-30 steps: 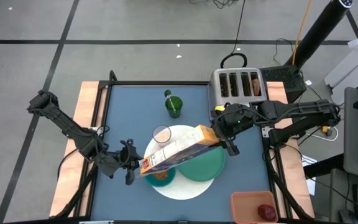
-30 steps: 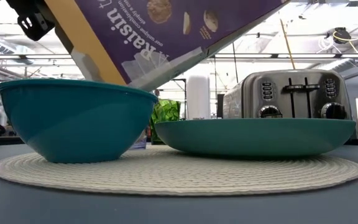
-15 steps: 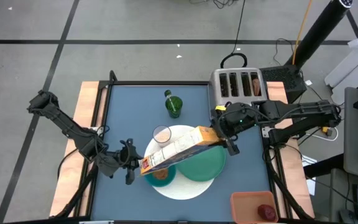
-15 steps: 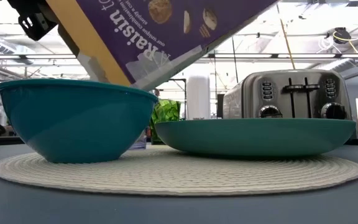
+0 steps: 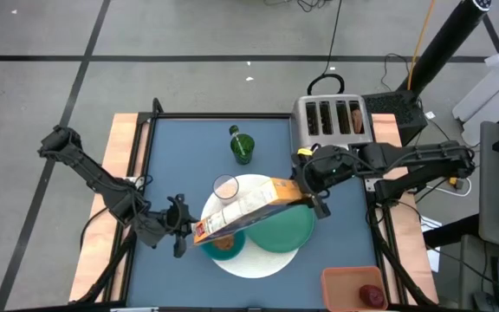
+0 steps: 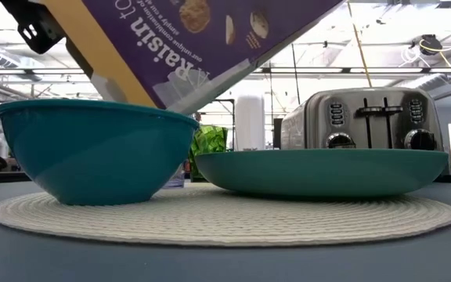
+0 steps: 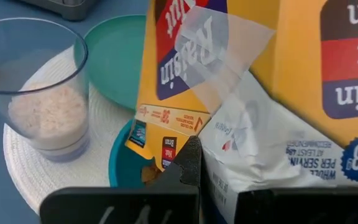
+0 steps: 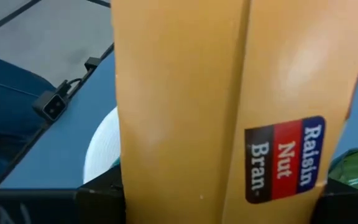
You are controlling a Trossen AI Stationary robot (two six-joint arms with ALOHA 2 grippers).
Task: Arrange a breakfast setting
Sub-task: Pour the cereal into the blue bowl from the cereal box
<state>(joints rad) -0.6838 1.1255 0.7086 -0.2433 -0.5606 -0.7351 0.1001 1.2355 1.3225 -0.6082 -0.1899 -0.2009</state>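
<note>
Right pincer (image 5: 308,192) clamped on glossy cardboard cereal box (image 5: 248,208), over smooth round teal bowl (image 6: 92,149)

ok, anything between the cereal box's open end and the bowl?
Nothing visible. The right claw holds the cereal box tipped, with its open end right over the teal bowl. The glass stands beside it on the mat, clear of the spout. The left claw is shut at the box's open end.

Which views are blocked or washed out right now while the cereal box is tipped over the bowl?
Right wrist view: the cereal box fills the middle of the frame. Left wrist view: box and inner bag crowd the lens, leaving the glass readable. Low view: bright ceiling lights behind, but the teal bowl and toaster stay clear. High view: unobstructed.
</note>
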